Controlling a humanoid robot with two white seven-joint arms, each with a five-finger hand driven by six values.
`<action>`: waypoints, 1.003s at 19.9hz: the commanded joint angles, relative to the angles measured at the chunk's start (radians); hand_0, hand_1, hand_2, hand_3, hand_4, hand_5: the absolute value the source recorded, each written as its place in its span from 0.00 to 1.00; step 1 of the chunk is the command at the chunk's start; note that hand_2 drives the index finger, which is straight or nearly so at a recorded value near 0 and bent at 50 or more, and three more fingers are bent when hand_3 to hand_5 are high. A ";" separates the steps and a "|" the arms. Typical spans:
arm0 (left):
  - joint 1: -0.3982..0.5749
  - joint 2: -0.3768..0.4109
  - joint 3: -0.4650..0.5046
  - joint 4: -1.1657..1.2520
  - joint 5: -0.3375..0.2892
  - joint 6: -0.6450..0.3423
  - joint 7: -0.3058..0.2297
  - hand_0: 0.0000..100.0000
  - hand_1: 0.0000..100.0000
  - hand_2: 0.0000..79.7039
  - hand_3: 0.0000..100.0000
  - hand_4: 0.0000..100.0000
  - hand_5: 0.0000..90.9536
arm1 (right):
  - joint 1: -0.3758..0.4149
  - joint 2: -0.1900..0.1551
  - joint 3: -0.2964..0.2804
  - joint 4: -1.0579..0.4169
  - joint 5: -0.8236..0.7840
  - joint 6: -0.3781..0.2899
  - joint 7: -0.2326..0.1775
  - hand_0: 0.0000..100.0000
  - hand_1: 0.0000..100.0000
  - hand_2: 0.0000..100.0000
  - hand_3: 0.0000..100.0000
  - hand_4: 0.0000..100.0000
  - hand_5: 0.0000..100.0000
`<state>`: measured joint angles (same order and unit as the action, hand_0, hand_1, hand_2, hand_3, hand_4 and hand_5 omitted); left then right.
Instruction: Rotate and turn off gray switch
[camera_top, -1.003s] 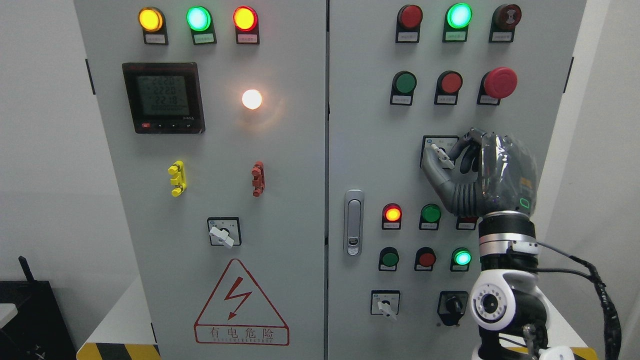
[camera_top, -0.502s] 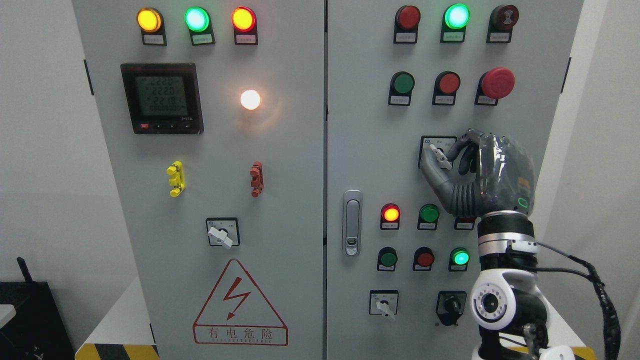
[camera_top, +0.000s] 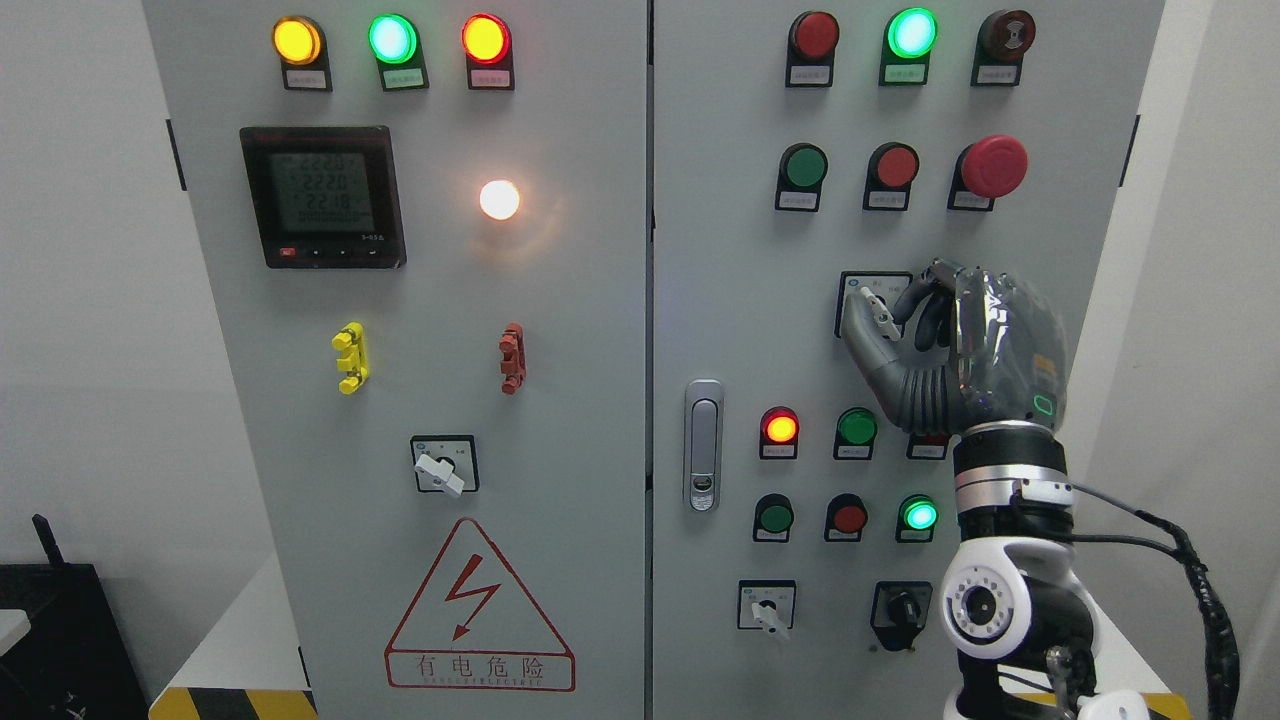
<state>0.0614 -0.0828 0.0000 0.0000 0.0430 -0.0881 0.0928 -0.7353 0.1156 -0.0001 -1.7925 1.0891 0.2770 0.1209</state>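
Note:
The gray rotary switch (camera_top: 878, 308) sits on a square plate on the right cabinet door, below the row of green and red buttons. Its pale handle tilts a little, top end up-left. My right hand (camera_top: 888, 310) reaches up from the lower right and pinches the handle. The thumb (camera_top: 862, 335) presses from the lower left, the index finger (camera_top: 915, 292) from the upper right. The other fingers curl behind, and the palm hides the plate's right side. My left arm does not show.
A red mushroom stop button (camera_top: 993, 165) sticks out above the hand. Lit indicator lamps (camera_top: 780, 428) sit left of the wrist. Lower down are a second gray switch (camera_top: 766, 606) and a black knob (camera_top: 903, 605). The door latch (camera_top: 705, 445) lies left of them.
The switch handle has turned slightly toward upright inside my right hand's pinch. The hand itself has barely shifted.

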 joint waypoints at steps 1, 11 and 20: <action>0.000 0.000 -0.002 0.014 0.000 0.001 -0.001 0.12 0.39 0.00 0.00 0.00 0.00 | -0.001 -0.001 -0.018 0.004 -0.001 0.001 -0.001 0.46 0.42 0.68 0.93 0.91 1.00; 0.000 0.000 -0.002 0.014 0.000 0.001 0.001 0.12 0.39 0.00 0.00 0.00 0.00 | -0.004 0.001 -0.017 0.005 -0.001 0.001 -0.001 0.48 0.40 0.68 0.94 0.91 1.00; 0.000 0.000 -0.002 0.014 0.000 0.001 0.001 0.12 0.39 0.00 0.00 0.00 0.00 | -0.006 0.001 -0.017 0.007 -0.001 0.001 -0.001 0.53 0.37 0.69 0.94 0.92 1.00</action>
<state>0.0614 -0.0828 0.0000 0.0000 0.0430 -0.0881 0.0928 -0.7399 0.1163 0.0003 -1.7865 1.0874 0.2768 0.1258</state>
